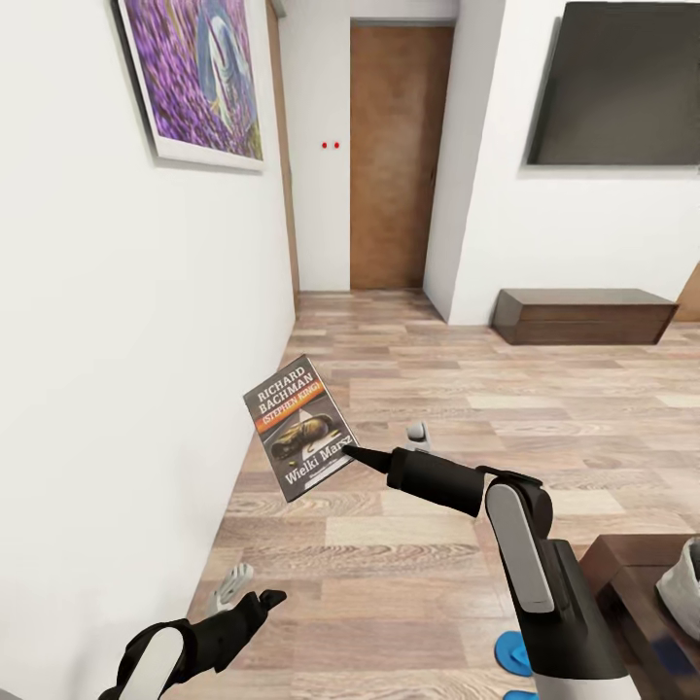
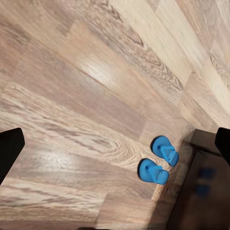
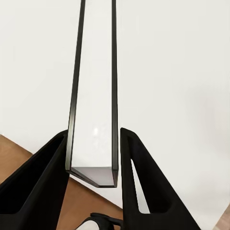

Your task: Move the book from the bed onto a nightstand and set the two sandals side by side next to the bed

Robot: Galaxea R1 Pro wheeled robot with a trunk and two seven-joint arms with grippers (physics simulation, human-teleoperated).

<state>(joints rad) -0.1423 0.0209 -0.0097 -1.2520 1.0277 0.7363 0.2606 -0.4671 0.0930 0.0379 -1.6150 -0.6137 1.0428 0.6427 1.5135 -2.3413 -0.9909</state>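
Your right claw (image 1: 352,453) grips the book (image 1: 299,428), nightstand pending; left claw (image 1: 248,593) spread, empty; sandals (image 2: 158,163) paired beside dark furniture.

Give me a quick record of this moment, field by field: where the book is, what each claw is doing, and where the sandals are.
book: held in the air over the wood floor, cover facing the head camera, near the white wall
right claw: shut on the book's edge; fingers on either side of it in the right wrist view
left claw: open, holding nothing
sandals: both on the floor, close together, beside dark wooden furniture
background: brown door, wall painting
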